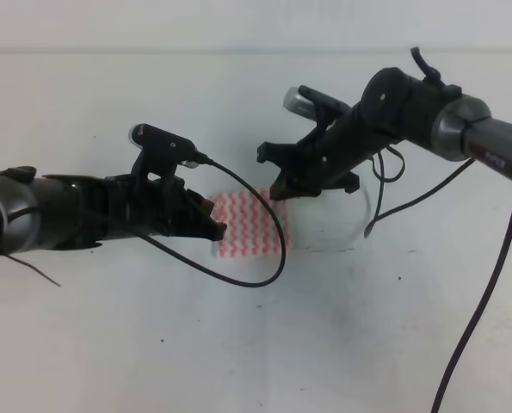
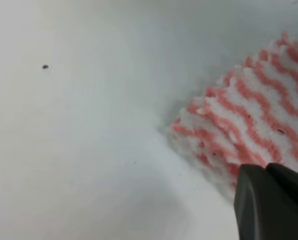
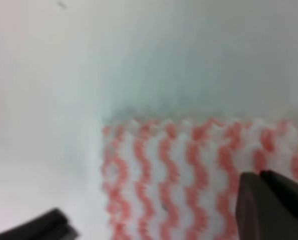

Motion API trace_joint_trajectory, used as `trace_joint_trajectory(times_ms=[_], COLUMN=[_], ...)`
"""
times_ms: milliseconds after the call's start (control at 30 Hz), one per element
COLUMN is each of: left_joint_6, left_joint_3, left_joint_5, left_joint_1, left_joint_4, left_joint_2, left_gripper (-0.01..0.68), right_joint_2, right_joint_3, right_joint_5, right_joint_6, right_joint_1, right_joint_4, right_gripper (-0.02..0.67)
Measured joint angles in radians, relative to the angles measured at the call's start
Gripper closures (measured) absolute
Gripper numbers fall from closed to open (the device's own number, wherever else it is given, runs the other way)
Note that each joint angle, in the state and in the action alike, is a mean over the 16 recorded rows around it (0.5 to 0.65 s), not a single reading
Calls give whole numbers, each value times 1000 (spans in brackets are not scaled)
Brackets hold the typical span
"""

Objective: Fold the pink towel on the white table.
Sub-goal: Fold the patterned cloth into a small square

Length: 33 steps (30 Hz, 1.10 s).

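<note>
Hovering over the towel (image 1: 251,225), our left gripper (image 1: 211,225) sits at its left edge and our right gripper (image 1: 311,182) at its far right corner; whether either is gripping we cannot tell. The towel lies mid-table (image 1: 342,344), small and apparently layered, so we judge the folding well along, perhaps one fold left.
</note>
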Motion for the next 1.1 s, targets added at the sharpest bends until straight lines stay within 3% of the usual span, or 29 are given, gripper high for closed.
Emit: trace_joint_trajectory(times_ms=[567,1100], left_joint_6=[-50,-53], left_joint_3=[0,0], left_joint_5=[193,186], left_joint_1=[0,0], left_joint_4=[3,20], left_joint_2=[45,90], left_gripper=[674,675], right_joint_2=[-8,-6], right_joint_3=[1,1], right_joint_5=[-47,-36], right_joint_6=[-17,-29], right_joint_1=[4,5], right_joint_4=[-1,-13], right_gripper=[667,666])
